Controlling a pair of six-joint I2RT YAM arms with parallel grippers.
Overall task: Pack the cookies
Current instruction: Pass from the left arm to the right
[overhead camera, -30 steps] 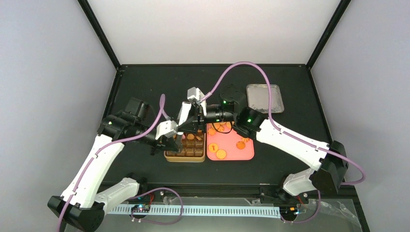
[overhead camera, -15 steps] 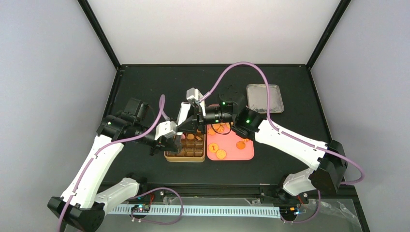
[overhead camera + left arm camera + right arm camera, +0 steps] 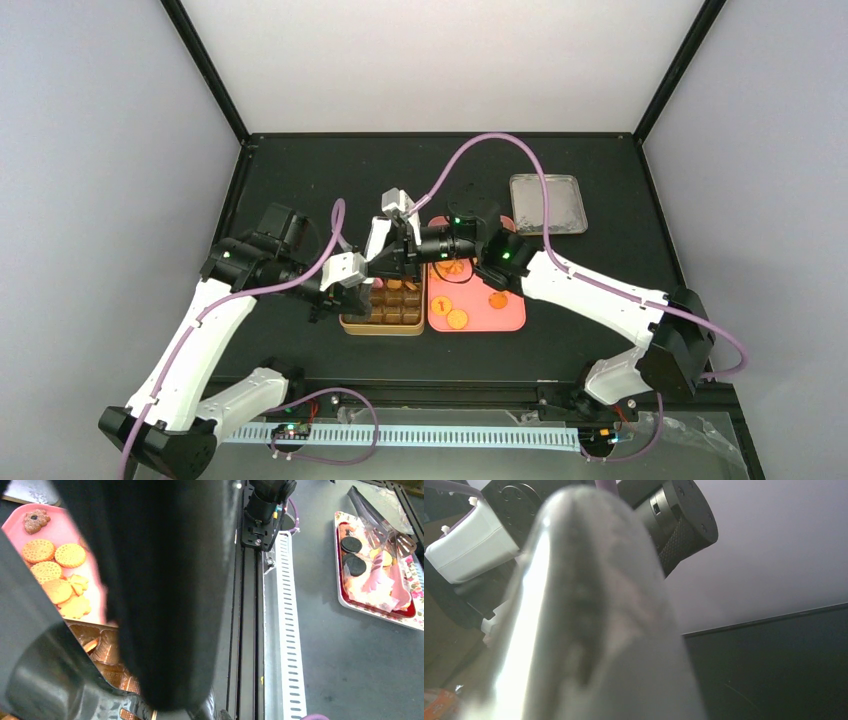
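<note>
Starting nearest the arm bases, a gold-rimmed tin (image 3: 381, 327) with brown square compartments sits on the dark surface (image 3: 600, 250), just beside the left edge of a pink tray (image 3: 510, 318). The cookies (image 3: 457, 318) are small flat biscuits, mostly round and orange-golden. Several lie spread apart on the pink tray, and a few sit in the tin's farther compartments. The left wrist view shows more detail: round biscuits with dotted faces, paler golden flower shapes beside them, and one dark brown flower-shaped cookie (image 3: 36, 520) at a corner of the tray. The left hand (image 3: 362, 288) is over the left part of the tin with its fingers together; whether anything is between them cannot be told. The right hand (image 3: 398, 258) is over the tin's far side. A blurred silvery shape fills its wrist view, so its state cannot be told. Farthest back, well apart, lies a shallow grey rectangular tray (image 3: 547, 203).
</note>
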